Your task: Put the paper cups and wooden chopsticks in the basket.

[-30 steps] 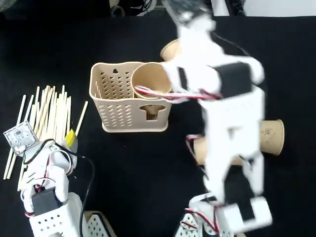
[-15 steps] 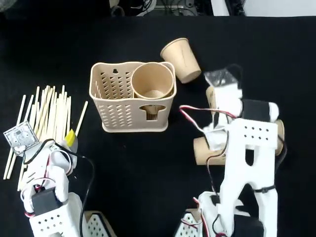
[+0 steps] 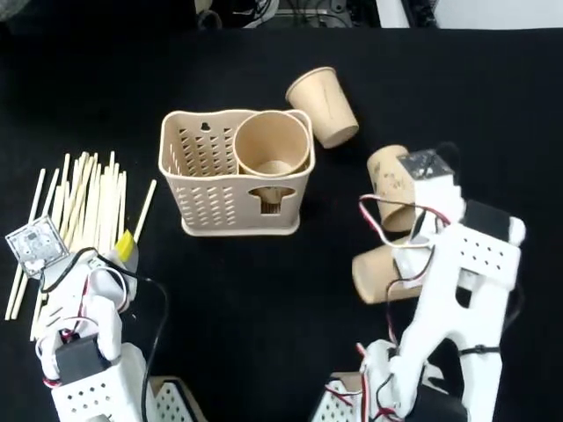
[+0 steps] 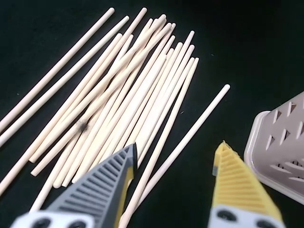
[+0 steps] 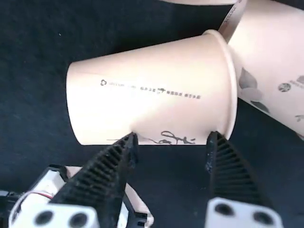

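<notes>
A beige slotted basket (image 3: 211, 180) stands mid-table with one paper cup (image 3: 272, 145) upright inside it. Four more paper cups lie on their sides: one behind the basket (image 3: 323, 105), two under my right arm's wrist (image 3: 388, 176), one nearer the front (image 3: 380, 275). My right gripper (image 5: 171, 138) is open just above a lying cup (image 5: 152, 102), with a printed cup (image 5: 273, 85) beside it. Wooden chopsticks (image 3: 84, 207) lie in a loose pile at the left. My left gripper (image 4: 176, 148) hangs open over the chopsticks (image 4: 118, 99), near the basket's corner (image 4: 280, 142).
The table is black cloth. The right arm's white links (image 3: 462, 281) and its red and white wires cover the front right. The left arm's base (image 3: 84, 369) sits at the front left. Cables lie along the far edge.
The right arm has swung back from above the basket to the right side and lowered over the lying cups. The left arm has not moved.
</notes>
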